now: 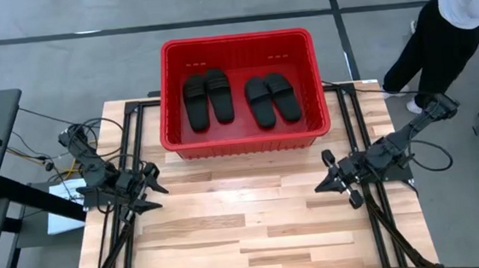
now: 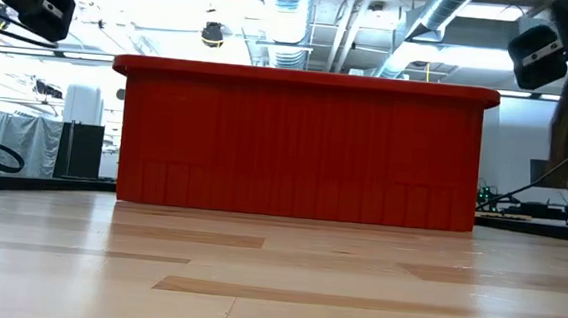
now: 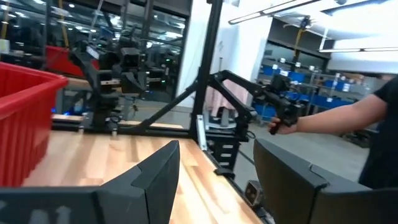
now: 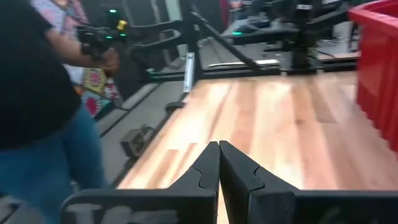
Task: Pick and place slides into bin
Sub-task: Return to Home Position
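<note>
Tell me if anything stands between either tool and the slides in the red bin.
Only the near wall of the bin. All four slides lie inside it, uncovered from above. The left tool, open, and the right tool, shut, hang over the table in front of it, with nothing else between.

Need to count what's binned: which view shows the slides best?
The high view: looking straight down into the bin, it shows all four slides lying in two pairs. The low view shows only the bin's outer wall; both wrist views catch just a red corner, no slides.
</note>
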Available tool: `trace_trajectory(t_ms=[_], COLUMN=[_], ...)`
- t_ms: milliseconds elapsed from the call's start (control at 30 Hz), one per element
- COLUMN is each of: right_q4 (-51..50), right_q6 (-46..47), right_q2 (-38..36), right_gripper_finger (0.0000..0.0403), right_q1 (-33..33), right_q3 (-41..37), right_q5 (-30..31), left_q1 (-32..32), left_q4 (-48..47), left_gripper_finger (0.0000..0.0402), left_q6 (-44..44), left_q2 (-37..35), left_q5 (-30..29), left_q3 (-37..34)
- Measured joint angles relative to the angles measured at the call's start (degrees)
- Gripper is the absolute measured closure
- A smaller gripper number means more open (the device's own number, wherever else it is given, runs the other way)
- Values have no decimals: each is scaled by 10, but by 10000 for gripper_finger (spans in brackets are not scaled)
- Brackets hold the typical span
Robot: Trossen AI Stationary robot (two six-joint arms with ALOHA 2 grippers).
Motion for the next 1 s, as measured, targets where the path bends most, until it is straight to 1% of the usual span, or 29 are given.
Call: trace_trajectory(t_ms=[133, 233, 333, 433, 533, 700, 867, 1000], right_q4=[-9, 11, 64, 150, 204, 204, 195, 193], right_q6=[0, 5, 18, 20, 19, -1, -3, -8], right_q2=[1, 0, -1, -1, 0, 1, 1, 1], right_gripper_finger=[403, 403, 403, 403, 403, 403, 403, 403], right_q1=[0, 0, 0, 0, 0, 2, 2, 2], right_q3=[0, -14, -52, -95, -132, -132, -132, -132], right_q5=[44, 50, 49, 48, 48, 48, 48, 49], left_q1=[0, 0, 1, 2, 7, 8, 9, 10], left_q4=[-29, -28, 27, 44, 48, 50, 53, 40], left_gripper_finger=[205, 205, 205, 205, 205, 205, 205, 205], left_q6=[1, 1, 8, 16, 25, 15, 15, 16], left_q2=[-25, -23, -23, -22, -23, -23, -23, -23], left_q5=[-14, -19, -28, -37, -62, -61, -64, -94], left_q3=[0, -2, -30, -30, -30, -30, -31, -31])
